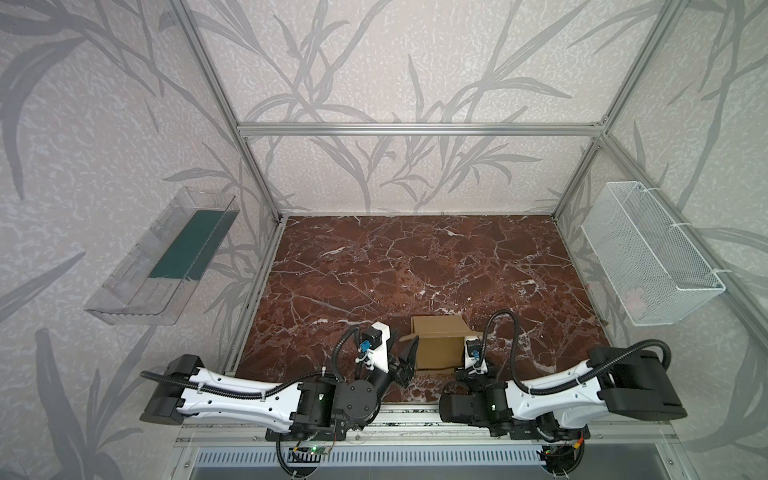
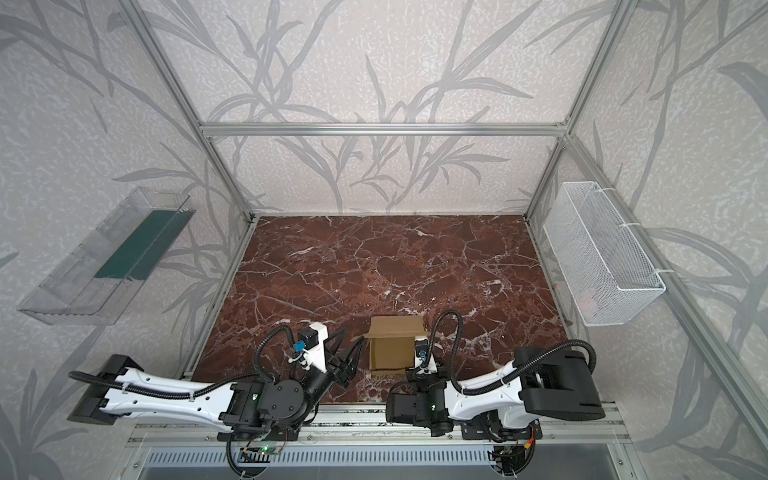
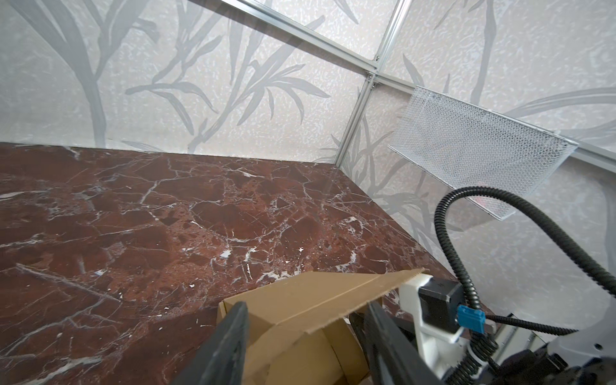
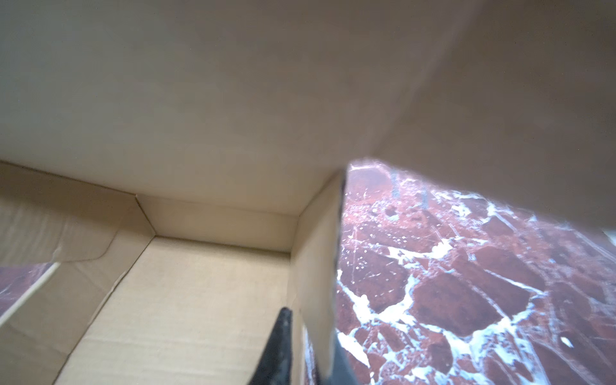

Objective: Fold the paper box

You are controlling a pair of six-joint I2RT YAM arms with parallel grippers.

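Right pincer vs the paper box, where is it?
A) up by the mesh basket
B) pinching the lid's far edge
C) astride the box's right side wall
C: the right wrist view shows the paper box side wall standing between the fingers of the right pincer.

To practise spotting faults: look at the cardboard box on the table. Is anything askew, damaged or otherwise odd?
The box is only half folded: its lid hangs tilted, not shut, and a small flap juts out sideways at the lid's left corner. No tears or spills show.
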